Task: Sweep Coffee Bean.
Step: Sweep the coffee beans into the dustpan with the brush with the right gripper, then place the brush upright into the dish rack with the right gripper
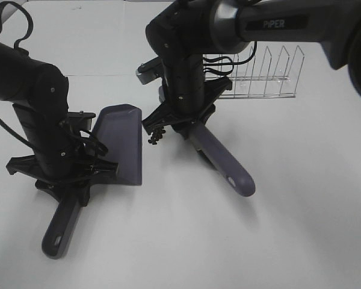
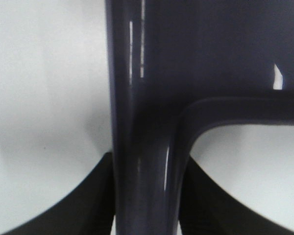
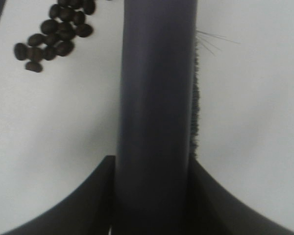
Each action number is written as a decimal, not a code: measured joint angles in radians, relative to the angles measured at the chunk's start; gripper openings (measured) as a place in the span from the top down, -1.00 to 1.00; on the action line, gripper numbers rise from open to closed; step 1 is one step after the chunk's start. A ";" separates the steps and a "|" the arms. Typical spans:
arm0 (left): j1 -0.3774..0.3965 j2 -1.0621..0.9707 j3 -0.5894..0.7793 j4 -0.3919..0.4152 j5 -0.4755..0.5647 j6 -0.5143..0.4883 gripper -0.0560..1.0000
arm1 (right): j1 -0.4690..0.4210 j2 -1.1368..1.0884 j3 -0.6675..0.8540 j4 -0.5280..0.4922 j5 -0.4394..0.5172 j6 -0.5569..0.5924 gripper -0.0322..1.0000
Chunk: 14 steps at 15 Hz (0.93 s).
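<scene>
The coffee beans (image 1: pixel 156 137) lie in a small dark cluster on the white table, just right of the dustpan's open edge. They also show in the right wrist view (image 3: pixel 54 34), beside the brush. My left gripper (image 1: pixel 74 188) is shut on the handle of the grey-purple dustpan (image 1: pixel 121 143), whose pan rests on the table; the left wrist view shows the handle (image 2: pixel 147 147) between the jaws. My right gripper (image 1: pixel 182 123) is shut on the grey-purple brush (image 1: pixel 225 165), its head down next to the beans. The brush handle (image 3: pixel 157 98) and bristles (image 3: pixel 195 98) run down the middle of the right wrist view.
A clear wire rack (image 1: pixel 265 75) stands at the back right, behind the right arm. The brush handle's free end points toward the front right. The dustpan handle's end (image 1: pixel 55 236) points toward the front left.
</scene>
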 joint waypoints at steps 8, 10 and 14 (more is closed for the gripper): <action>0.000 0.000 0.000 0.000 -0.005 0.002 0.24 | 0.087 0.110 -0.323 0.278 0.119 -0.085 0.32; 0.000 0.000 0.000 0.000 -0.008 0.003 0.24 | 0.087 0.110 -0.387 0.252 0.163 -0.085 0.32; 0.000 0.000 0.000 0.000 -0.010 0.003 0.24 | 0.086 0.066 -0.442 0.041 0.192 -0.091 0.32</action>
